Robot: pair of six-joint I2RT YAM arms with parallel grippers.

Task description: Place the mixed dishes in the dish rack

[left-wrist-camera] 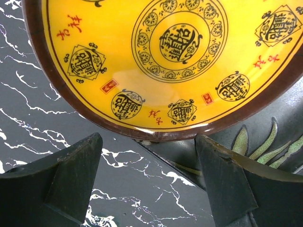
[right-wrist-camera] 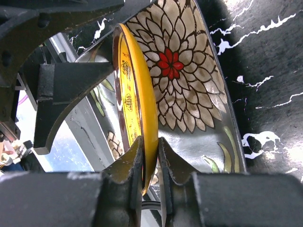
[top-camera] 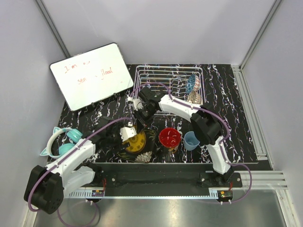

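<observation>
Right gripper (right-wrist-camera: 150,158) has the yellow plate (right-wrist-camera: 137,90) by the rim, dish rack (top-camera: 161,75) sits at about 1 o'clock from it

Wrist view: the plate stands on edge, its rim running from 6 up to 11 o'clock straight through the jaws. They're pinched nearly shut with a finger on each face, so I'd call that a grip. The flower dish (right-wrist-camera: 189,85) lies right behind it. Left gripper (left-wrist-camera: 149,138) is spread wide, holding nothing, with the plate's edge at its 12 o'clock, just apart. Right arm looks like the one to carry it, and the rim probably has to line up with the rack's dividers. Writing: Chinese characters in medallions all over the plate, can't read them. The whiteboard (top-camera: 92,75) has red scribble: "I'm", maybe "sea" and "food". No brands.
</observation>
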